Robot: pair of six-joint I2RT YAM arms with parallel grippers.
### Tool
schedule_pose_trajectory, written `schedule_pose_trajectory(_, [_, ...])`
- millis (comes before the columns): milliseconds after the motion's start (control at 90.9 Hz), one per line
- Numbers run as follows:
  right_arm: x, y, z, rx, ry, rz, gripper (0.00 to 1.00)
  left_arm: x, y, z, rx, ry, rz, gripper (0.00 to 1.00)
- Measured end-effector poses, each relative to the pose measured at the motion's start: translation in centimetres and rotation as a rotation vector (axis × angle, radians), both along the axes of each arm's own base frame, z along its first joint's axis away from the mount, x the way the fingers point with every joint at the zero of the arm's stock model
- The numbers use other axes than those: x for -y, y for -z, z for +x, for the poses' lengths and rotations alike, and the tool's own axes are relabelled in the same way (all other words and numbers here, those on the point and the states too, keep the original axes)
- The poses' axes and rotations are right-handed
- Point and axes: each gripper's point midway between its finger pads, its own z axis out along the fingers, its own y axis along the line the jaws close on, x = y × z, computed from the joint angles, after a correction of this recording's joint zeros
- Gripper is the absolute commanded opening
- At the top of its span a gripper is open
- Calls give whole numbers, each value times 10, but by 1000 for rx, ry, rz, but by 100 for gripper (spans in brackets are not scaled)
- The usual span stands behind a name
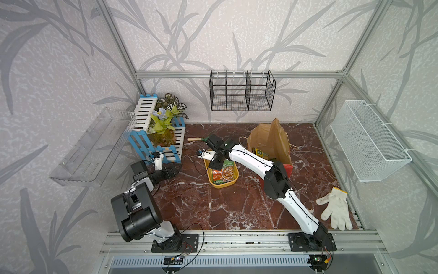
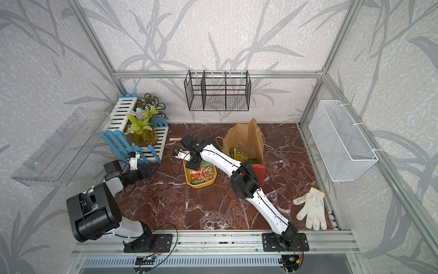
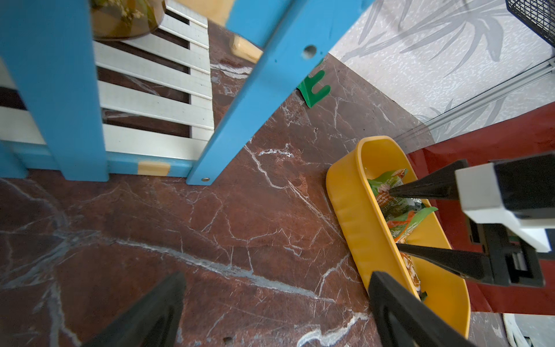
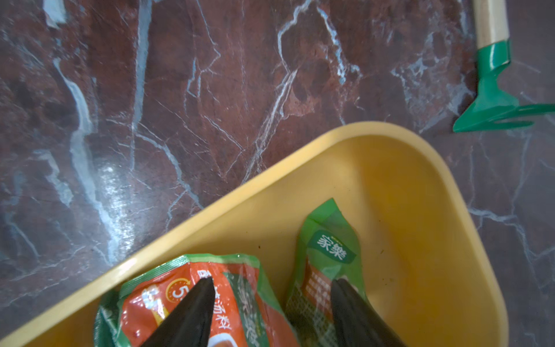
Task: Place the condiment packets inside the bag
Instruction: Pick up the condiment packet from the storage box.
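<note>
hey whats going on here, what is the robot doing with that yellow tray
It is moving condiment packets from the yellow tray into the red bag. The right gripper is down in the tray with its jaws apart, one finger on an orange-red packet and the other on a green packet; neither is pinched yet. One packet lies inside the bag. The left gripper is open and holds nothing, beside the blue and white crate.

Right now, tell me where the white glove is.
In a top view the white glove lies flat on the marble table near its front right corner, well clear of the bag and yellow tray.
</note>
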Motion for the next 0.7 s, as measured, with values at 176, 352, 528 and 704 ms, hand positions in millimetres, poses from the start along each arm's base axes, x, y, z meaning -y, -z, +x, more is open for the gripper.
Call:
schedule_pose_trajectory(176, [5, 4, 0, -1, -14, -23, 34, 0, 0, 0, 0, 0, 0, 100])
schedule_pose_trajectory(352, [9, 6, -10, -51, -26, -29, 6, 0, 0, 0, 0, 0, 0, 100])
schedule_pose_trajectory(528, [16, -10, -22, -73, -23, -9, 0, 0, 0, 0, 2, -1, 2, 100])
schedule_pose_trajectory(704, [20, -69, -31, -22, -8, 73, 0, -1, -1, 1, 9, -1, 7, 100])
